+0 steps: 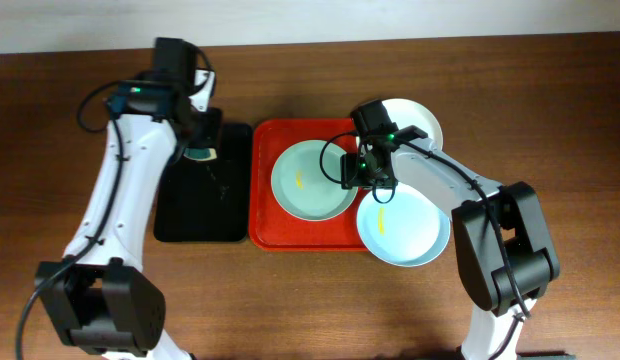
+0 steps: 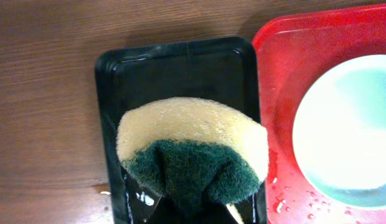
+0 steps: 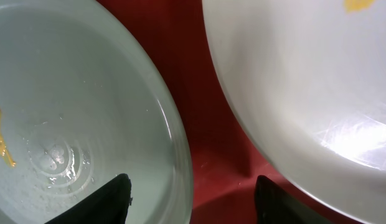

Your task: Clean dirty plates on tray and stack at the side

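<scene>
Straddling the right rim of the mint plate (image 1: pixel 308 182) on the tray (image 1: pixel 266 234), the right fingers (image 1: pixel 355 176) are spread open, empty; the left fingers (image 1: pixel 203 140), farther off, are closed on a sponge (image 2: pixel 193 143).

We see a folded yellow sponge (image 2: pixel 193 146) with a green scouring face over the wet black tray (image 2: pixel 174 68). Just beside it, the red tray (image 2: pixel 286 68) carries a pale mint plate (image 2: pixel 355 124).
</scene>
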You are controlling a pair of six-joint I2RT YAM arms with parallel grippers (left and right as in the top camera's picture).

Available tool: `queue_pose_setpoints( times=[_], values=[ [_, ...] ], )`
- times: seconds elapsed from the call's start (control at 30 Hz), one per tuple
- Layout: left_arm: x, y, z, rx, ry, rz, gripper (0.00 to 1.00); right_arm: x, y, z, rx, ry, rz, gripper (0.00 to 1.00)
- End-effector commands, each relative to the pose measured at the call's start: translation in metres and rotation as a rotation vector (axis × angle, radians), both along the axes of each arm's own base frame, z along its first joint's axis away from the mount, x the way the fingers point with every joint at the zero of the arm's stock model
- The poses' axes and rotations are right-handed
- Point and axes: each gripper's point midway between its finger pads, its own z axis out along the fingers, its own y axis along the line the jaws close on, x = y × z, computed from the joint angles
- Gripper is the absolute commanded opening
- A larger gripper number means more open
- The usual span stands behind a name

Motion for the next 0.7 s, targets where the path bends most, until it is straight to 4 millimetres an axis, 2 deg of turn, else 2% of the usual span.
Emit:
queue_pose_setpoints(
  times=[0.0,0.1,0.33,0.43,0.5,0.6,0.67],
  values=[
    [-0.001,0.01,-0.004,-0.142,0.022,-0.015,0.0,-0.003,-0.001,-0.006,-0.007,0.016,-0.003,0.65],
    [-0.011,0.022,-0.024,-0.142,0.073,0.016,0.0,-0.003,-0.001,-0.006,-0.006,0.016,-0.003,0.64],
    [-0.018,0.011,-0.092,-0.148,0.085,0.009,0.0,-0.003,-0.001,-0.006,-0.007,0.016,-0.003,0.65],
    [-0.027,0.005,-0.127,-0.141,0.082,0.008,0.02,-0.003,-0.001,-0.006,-0.006,0.016,-0.004,0.65],
    [-0.033,0.008,-0.141,-0.11,0.082,0.018,0.04,-0.003,-0.001,-0.006,-0.006,0.015,-0.003,0.65],
    [-0.038,0.012,-0.149,-0.073,0.089,0.024,0.18,-0.003,0.0,-0.006,-0.005,0.012,-0.004,0.65],
    [-0.036,0.01,-0.147,-0.073,0.083,0.019,0.46,-0.002,0.0,-0.006,-0.005,0.012,-0.004,0.65]
  ],
)
